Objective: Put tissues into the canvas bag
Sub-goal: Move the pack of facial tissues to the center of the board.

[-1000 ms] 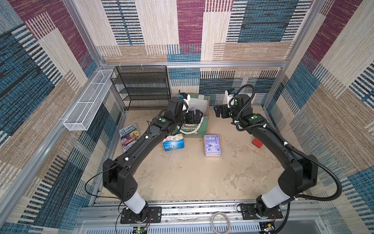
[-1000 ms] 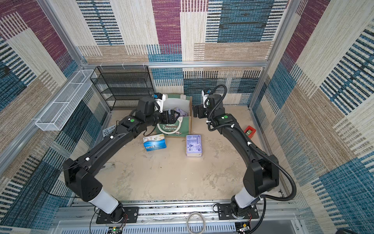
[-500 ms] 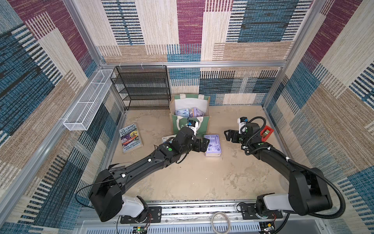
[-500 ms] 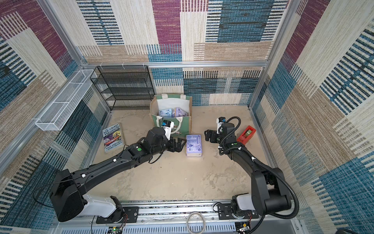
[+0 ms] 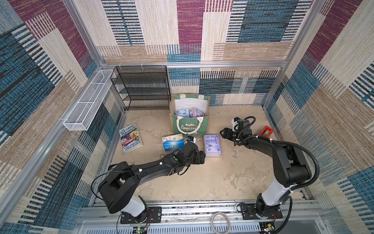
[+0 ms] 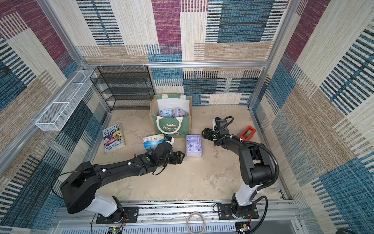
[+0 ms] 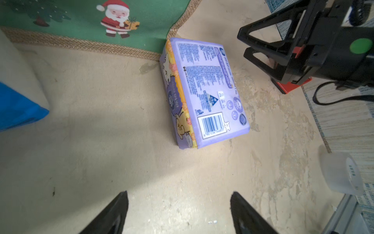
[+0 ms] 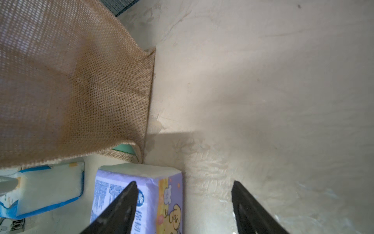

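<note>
Patchwork woven panels (image 5: 190,30) are enclosing a sandy beige counter (image 5: 202,182). The lavender plastic-wrapped tissue pack (image 5: 211,145) is lying flat just in front of the boxy green-fronted canvas bag (image 5: 204,125), with the left arm's fingers (image 7: 118,212) and right arm's fingers (image 8: 119,208) hanging spread and empty near it. Pinching gently across its narrow width at mid-length, then lifting clear of the bag's rim, looks best. Its long axis is running straight out from the bag's front, barcode end pointing away.

Wide bare tabletop (image 5: 202,182) between arms lay free. Lavender pack (image 5: 211,145) sat against bag (image 5: 190,129) front corner; left hand (image 5: 203,157) just beside it, right hand (image 5: 221,134) near. Blue pack (image 5: 173,142) crowded bag's front. Bag mouth stood open from above.
</note>
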Available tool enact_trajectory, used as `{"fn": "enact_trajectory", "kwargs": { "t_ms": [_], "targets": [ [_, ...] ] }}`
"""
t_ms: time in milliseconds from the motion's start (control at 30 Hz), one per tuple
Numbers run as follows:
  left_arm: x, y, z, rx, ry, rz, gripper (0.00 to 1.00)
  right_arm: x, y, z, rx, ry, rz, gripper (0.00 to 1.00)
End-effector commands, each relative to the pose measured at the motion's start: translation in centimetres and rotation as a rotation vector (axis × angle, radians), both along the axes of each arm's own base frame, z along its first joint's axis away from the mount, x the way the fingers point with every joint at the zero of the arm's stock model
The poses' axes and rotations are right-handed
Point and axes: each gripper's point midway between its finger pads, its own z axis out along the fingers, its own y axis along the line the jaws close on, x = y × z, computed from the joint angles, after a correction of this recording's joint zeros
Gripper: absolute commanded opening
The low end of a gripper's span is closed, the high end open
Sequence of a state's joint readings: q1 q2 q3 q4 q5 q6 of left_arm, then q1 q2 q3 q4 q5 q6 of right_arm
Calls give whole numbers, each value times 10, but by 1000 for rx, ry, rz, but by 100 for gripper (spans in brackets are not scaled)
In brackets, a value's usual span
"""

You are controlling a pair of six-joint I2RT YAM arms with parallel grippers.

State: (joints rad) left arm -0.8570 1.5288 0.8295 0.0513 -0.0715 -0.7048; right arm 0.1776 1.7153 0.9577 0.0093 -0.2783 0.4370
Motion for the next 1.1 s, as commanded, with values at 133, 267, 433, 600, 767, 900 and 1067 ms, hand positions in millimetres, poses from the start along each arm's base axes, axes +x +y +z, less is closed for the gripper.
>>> {"fn": "enact_trajectory", "kwargs": {
  "t_ms": [133, 267, 433, 600, 767, 900, 1067],
  "targets": [
    [7, -11, 1, -41, -9, 0, 84, 8, 22, -11, -23, 44, 34, 73],
    [7, -10, -2, -40, -4, 2, 84, 10, 29, -19, -43, 64, 45, 73],
    [6, -4, -7, -35, 1, 14, 84, 9, 36, -26, -87, 83, 66, 70],
    [4, -2, -10, -51, 9, 21, 85, 1, 42, -30, -120, 91, 107, 63],
    [4, -5, -8, -102, 19, 17, 85, -14, 52, -32, -141, 92, 188, 56],
    [5, -9, -7, -160, 29, 14, 84, -29, 54, -29, -122, 95, 213, 53],
    [3, -17, -10, -208, 59, -19, 83, -49, 58, -20, -82, 82, 245, 52]
  ]
}}
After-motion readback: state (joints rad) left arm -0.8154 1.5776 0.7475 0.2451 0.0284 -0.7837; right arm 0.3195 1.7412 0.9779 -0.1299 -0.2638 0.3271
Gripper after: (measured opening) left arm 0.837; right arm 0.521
